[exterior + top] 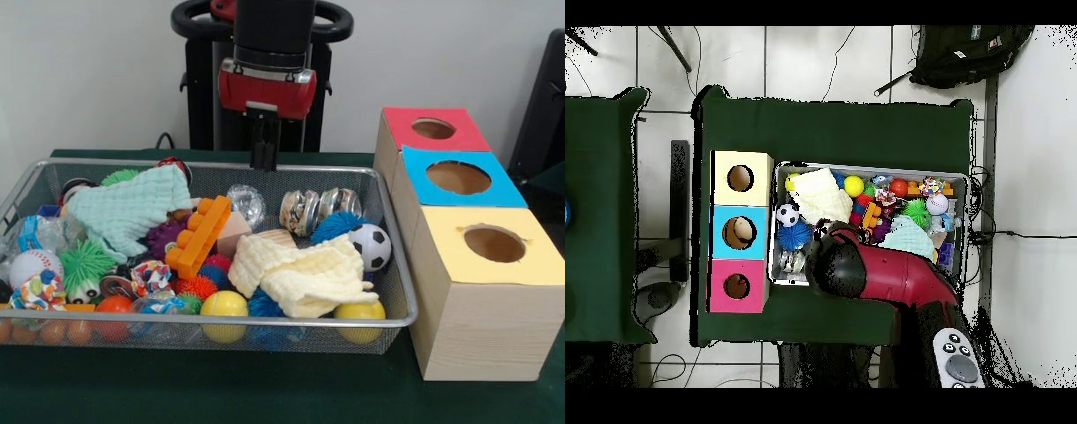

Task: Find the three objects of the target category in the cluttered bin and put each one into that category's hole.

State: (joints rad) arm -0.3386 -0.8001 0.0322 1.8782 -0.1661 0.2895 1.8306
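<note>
Hand (264,150) hung above the bin's (399,311) inside, carrying nothing; fingers appeared pressed together. No pale-yellow figure showed; likely buried under the cloths (305,274), hence the searching. Holed boxes (481,296) stood right.

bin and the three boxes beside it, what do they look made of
Bin: silver wire mesh with a rounded metal rim; you see the toys through it. Boxes: pale wood by the grain lines, tops looking like matt red, blue and yellow card or paint, each with a round hole.

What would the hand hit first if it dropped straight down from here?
Probably the toys lying in the bin; the hand hangs well inside the rim. The clear ball lies just beside this line. Depth is unclear.
</note>
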